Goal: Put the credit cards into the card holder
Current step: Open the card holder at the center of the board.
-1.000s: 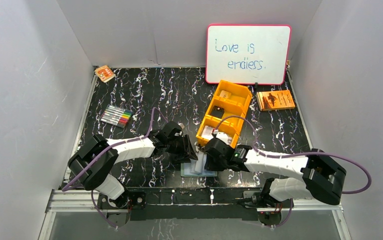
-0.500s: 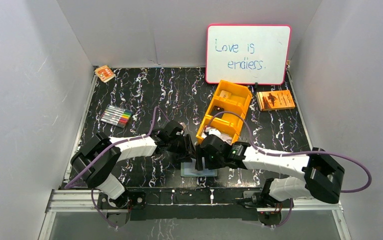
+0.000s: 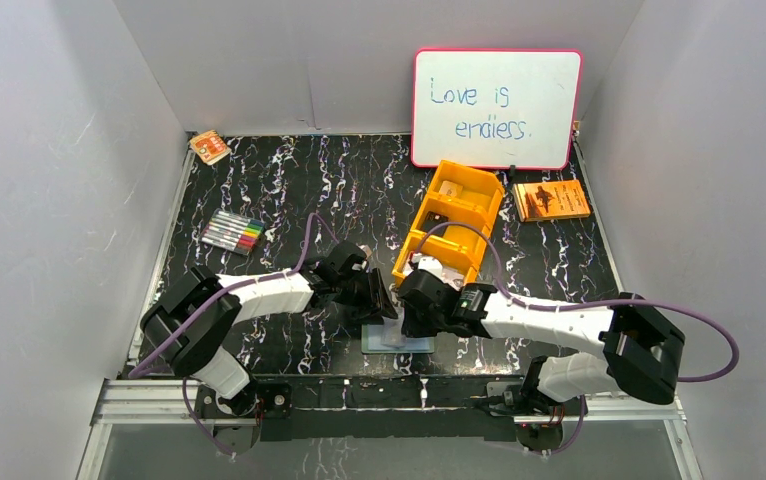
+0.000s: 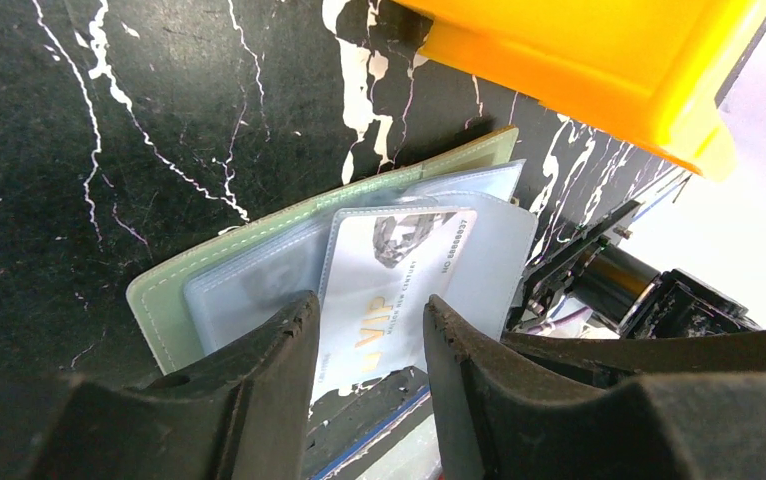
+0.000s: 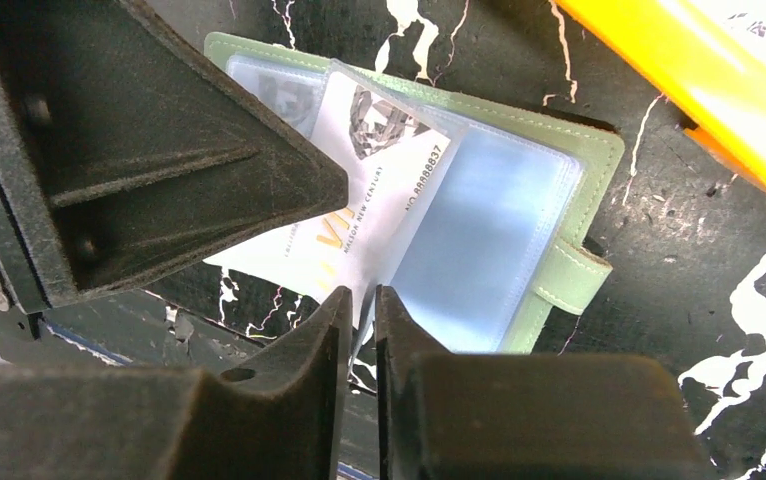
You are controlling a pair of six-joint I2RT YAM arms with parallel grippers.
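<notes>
The sage-green card holder lies open near the table's front edge, its grey-blue pockets facing up. One pale credit card printed "VIP" sits slantwise with its upper end in a pocket and its lower end sticking out. My right gripper is closed to a thin slit on the edge of a clear sleeve, right beside the credit card. My left gripper stands open, its fingers on either side of the card's lower end, over the holder's left half.
An orange compartment tray stands just behind the holder. A whiteboard leans on the back wall, an orange booklet lies at the back right, a set of markers at the left and a small orange packet in the back left corner.
My right gripper has shifted left toward the holder, opened, then closed again on the clear sleeve's edge. The left arm has stayed in place.
</notes>
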